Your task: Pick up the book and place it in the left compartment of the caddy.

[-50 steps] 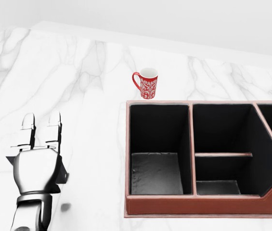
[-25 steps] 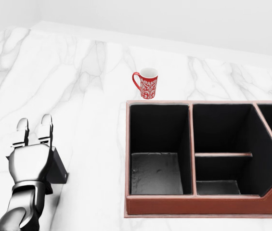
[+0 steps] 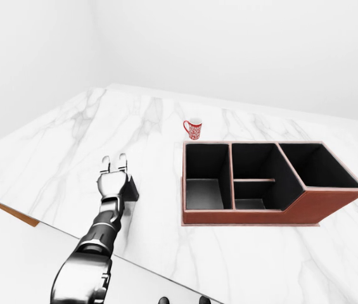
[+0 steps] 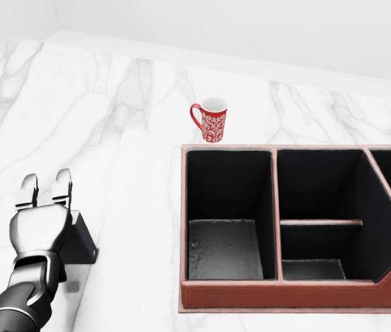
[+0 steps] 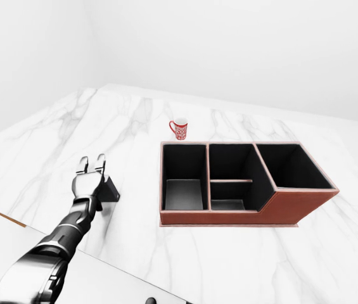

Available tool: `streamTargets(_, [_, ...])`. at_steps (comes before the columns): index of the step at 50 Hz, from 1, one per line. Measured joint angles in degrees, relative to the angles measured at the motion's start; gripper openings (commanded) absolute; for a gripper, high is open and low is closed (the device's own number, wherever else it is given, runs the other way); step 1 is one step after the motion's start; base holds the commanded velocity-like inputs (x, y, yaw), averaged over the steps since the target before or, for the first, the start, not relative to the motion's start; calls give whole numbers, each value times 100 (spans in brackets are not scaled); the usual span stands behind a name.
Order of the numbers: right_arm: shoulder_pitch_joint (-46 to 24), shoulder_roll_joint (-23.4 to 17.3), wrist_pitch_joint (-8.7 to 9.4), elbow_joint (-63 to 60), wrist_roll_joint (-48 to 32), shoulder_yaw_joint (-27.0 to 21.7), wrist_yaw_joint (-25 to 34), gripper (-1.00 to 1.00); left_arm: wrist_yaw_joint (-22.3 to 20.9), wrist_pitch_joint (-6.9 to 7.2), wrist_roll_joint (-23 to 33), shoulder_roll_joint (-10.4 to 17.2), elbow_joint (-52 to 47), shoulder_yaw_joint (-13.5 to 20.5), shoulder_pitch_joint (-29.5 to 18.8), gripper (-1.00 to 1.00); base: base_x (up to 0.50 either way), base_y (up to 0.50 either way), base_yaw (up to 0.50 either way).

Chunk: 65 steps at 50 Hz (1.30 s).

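My chrome left hand [image 4: 39, 225] sits over the small dark book [image 4: 83, 241] at eight o'clock on the white marble table [image 4: 112, 104]; its fingers are open, not gripping it. Nothing is lifted. The brown leather caddy [image 3: 255, 212] at three o'clock waits, left compartment [image 4: 226, 211] empty; the red patterned mug [image 4: 211, 119] stands beyond. Only the eye views show the whole caddy.

White grey-veined marble countertop [image 3: 71, 145] under even light; plain white walls [image 3: 242, 50] rise beyond its far edge.
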Motion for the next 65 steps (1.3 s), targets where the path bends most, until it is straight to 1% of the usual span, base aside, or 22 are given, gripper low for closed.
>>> streamTargets(14, [-6, 10, 0, 8, -42, 25, 20, 100, 0, 0, 195, -43, 522, -141, -310, 100, 0, 0, 0])
streamTargets(22, [-6, 13, 0, -4, -47, 26, 22, 100, -11, 0, 347, -52, 628, -72, -385, 100, 0, 0, 0])
streamTargets(34, [-4, 14, 0, -19, -48, 15, 30, 100, -167, 0, 568, -55, 676, 42, -464, 100, 0, 0, 0])
streamTargets(35, [-4, 15, 0, -19, -49, 15, 31, 100, -180, 0, 582, -55, 674, 47, -466, 55, 0, 0, 0])
streamTargets(36, [-3, 15, 0, -20, -49, 14, 32, 100, -189, 0, 597, -53, 672, 50, -467, 36, 0, 0, 0])
streamTargets(37, [-3, 16, 0, -20, -50, 14, 34, 100, -201, 0, 609, -53, 669, 56, -469, 36, 0, 0, 0])
streamTargets(38, [-3, 17, 0, -20, -51, 13, 35, 100, -205, 0, 614, -52, 668, 58, -470, -14, 0, 0, 0])
streamTargets(39, [-3, 17, 0, -18, -53, 14, 38, 100, -199, 0, 621, -48, 655, 69, -477, -44, 0, 0, 0])
streamTargets(43, [-7, 18, 0, -7, -67, 21, 45, 100, -208, 1, 689, -13, 663, 51, -546, -44, 0, 0, 0])
streamTargets(44, [-8, 18, 0, -4, -70, 23, 47, 100, -213, 1, 713, -1, 667, 35, -562, -96, 0, 0, 0])
streamTargets(46, [-9, 18, 0, 0, -74, 25, 49, 100, -233, -2, 739, 24, 674, -14, -589, -100, 0, 0, 0])
streamTargets(51, [-11, 17, 0, 12, -88, 32, 53, 100, -297, 1, 725, 43, 702, -11, -523, -100, 0, 0, 0])
streamTargets(58, [-11, 22, 0, 24, -109, 44, 63, 100, -286, 0, 818, 63, 663, -144, -484, -100, 0, 0, 0])
streamTargets(65, [-10, 27, 0, 31, -125, 52, 69, 100, -217, 0, 674, 69, 655, -204, -468, -100, 0, 0, 0])
